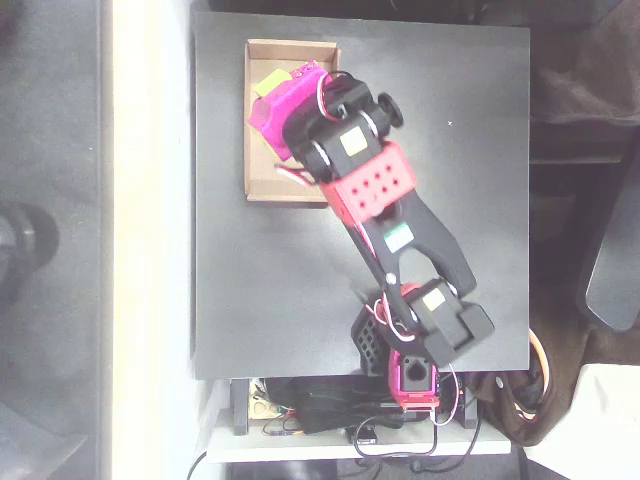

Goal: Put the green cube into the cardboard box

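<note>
The cardboard box (262,178) is a shallow tan tray at the back left of the black table in the overhead view. My magenta gripper (283,103) hangs over the box's far half, pointing left. A small lime green cube (270,82) shows at the gripper's tip, inside the box's outline and partly covered by the magenta jaw. From above the jaws read as one magenta mass. I cannot tell whether they hold the cube or whether it rests on the box floor.
The black table (260,300) has open surface in front of the box and to its right. The arm's red and black links (375,190) cross the middle toward the base (410,350) at the near edge. Cables lie below the table's front edge.
</note>
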Controlling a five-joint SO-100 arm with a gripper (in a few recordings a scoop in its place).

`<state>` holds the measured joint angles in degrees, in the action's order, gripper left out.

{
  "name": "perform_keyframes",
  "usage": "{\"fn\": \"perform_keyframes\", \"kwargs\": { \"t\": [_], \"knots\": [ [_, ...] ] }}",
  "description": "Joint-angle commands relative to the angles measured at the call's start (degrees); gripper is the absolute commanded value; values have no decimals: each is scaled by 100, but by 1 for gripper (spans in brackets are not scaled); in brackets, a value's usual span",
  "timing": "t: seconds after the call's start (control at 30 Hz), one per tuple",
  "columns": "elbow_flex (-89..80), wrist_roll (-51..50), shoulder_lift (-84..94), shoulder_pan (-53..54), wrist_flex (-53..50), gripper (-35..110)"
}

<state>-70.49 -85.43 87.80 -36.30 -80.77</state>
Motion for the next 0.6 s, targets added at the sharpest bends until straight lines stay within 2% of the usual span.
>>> {"fn": "perform_keyframes", "kwargs": {
  "t": [0.0,0.57],
  "knots": [
    [-35,-88,-237,-88,-9,4],
    [44,-88,-1986,-88,-9,4]
  ]
}}
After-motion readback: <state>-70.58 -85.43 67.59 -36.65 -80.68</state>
